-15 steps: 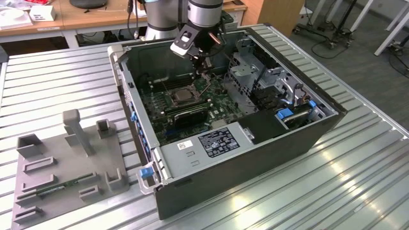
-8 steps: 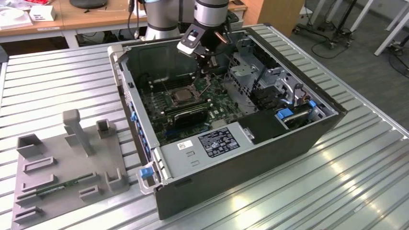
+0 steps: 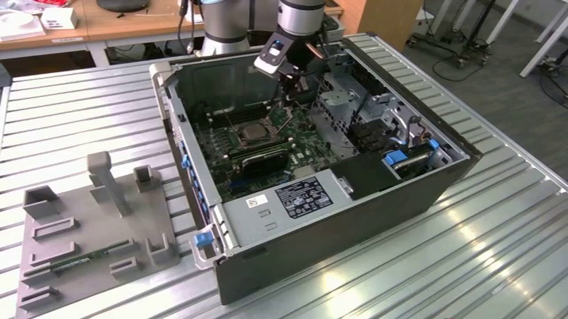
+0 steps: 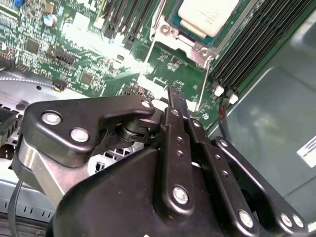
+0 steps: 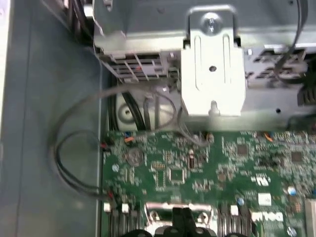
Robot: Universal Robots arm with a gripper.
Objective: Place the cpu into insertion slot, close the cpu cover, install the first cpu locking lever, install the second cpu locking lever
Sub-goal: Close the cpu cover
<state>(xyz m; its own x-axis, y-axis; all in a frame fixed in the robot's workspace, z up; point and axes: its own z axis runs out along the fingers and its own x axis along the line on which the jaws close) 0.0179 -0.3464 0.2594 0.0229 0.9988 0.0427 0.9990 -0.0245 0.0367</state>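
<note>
Gripper (image 4: 175,98), jaws closed on nothing, sits just beside cpu (image 4: 207,15): probably light, stiff, easily damaged, best held by opposite edges.

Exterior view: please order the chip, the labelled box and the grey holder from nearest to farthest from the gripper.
1. the chip, inside the computer case, near the gripper.
2. the labelled box, at the case's near end.
3. the grey holder, outside, at the exterior view's left.
</note>
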